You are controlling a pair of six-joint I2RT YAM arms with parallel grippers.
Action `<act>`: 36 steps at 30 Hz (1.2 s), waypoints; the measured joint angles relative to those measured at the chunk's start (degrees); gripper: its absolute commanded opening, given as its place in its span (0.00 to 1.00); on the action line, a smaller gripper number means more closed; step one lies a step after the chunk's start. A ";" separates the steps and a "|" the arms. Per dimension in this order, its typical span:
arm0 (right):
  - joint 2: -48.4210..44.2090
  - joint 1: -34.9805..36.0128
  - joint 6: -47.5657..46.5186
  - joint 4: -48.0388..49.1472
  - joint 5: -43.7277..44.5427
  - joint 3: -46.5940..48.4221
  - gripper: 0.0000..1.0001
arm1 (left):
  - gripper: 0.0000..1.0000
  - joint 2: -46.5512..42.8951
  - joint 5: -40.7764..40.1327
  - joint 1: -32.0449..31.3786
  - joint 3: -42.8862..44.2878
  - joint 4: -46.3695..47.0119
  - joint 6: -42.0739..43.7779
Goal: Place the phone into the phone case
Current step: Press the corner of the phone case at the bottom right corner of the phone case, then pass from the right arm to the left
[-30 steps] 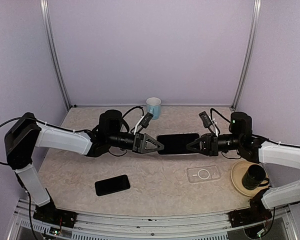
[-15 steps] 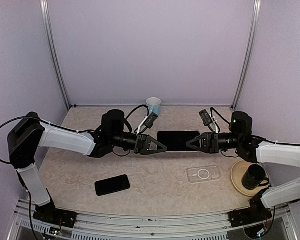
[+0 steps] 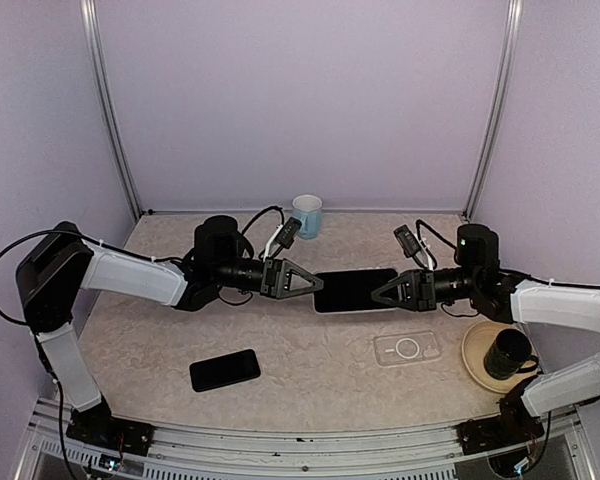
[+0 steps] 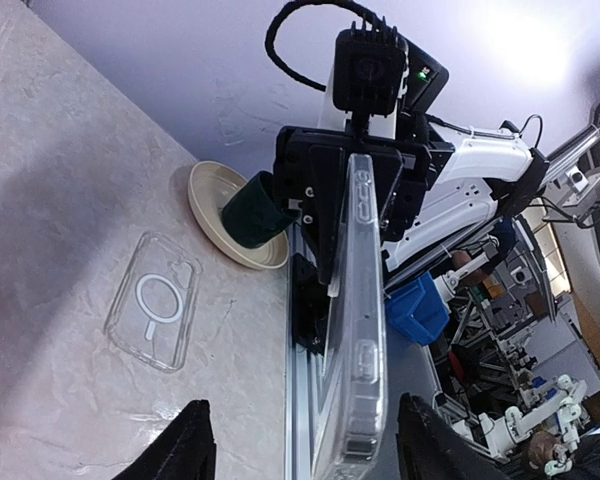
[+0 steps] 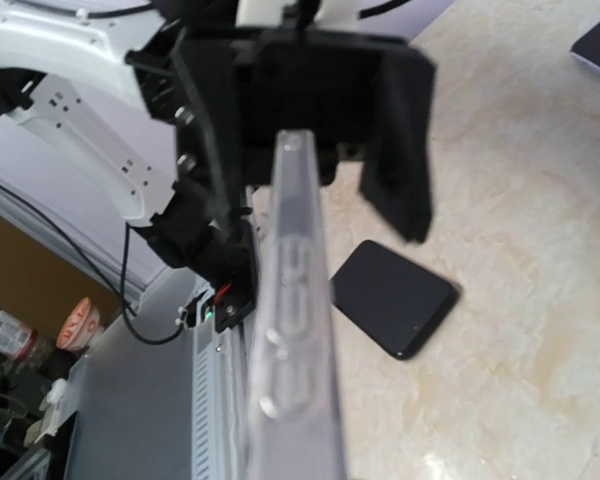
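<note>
Shifted slightly: phone point(image 3: 355, 290) | black face, clear rim | right fingers point(image 3: 388, 288) pinch end

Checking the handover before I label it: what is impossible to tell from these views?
Right wrist: held case is blurred and edge-on; phone inside unclear.
Top: whether left end effector touches it, too small.
Left wrist: right end effector fingertips hidden behind held case.
Top: mug contents, too dark.

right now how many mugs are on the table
2: a pale mug at the back, near the middle, and a dark mug on the plate at the front right. None looks hidden.
</note>
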 measured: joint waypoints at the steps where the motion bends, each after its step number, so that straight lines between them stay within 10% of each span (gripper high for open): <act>1: 0.00 0.00 -0.07 -0.09 -0.33 0.13 0.00 | 0.67 0.00 0.26 0.50 0.02 0.13 0.04; 13: 0.74 0.00 -2.03 -3.80 -4.22 0.90 0.00 | 0.86 -0.02 2.80 0.96 7.06 -11.28 10.34; 36: 5.68 4.39 -11.54 -13.99 -5.55 5.64 0.00 | 0.78 2.54 3.67 -3.08 21.77 -45.42 33.75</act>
